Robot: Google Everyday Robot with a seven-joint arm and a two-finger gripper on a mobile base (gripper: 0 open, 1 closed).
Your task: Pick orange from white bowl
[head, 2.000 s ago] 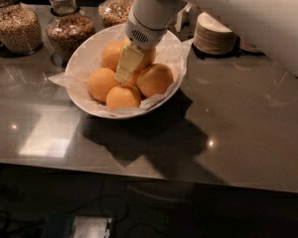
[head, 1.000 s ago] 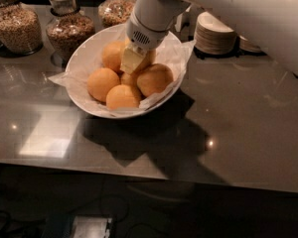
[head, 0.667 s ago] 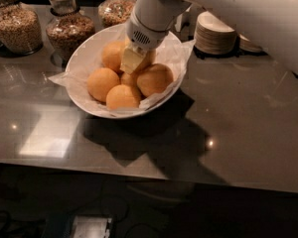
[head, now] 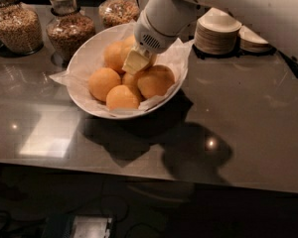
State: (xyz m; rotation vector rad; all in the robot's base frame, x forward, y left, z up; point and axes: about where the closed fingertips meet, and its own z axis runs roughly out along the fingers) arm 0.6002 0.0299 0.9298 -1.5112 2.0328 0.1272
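Camera view: gripper sat low among oranges piled in paper-lined bowl; open or closed, could not tell. Fruit judged firm, round, moderately heavy, prone to roll; best taken across the widest middle of a top one.

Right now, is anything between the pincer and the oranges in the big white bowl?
Nothing visible. The pincer is down inside the white bowl, right at the oranges piled on its paper liner.

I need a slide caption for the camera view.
The pincer sits among oranges in the white bowl.
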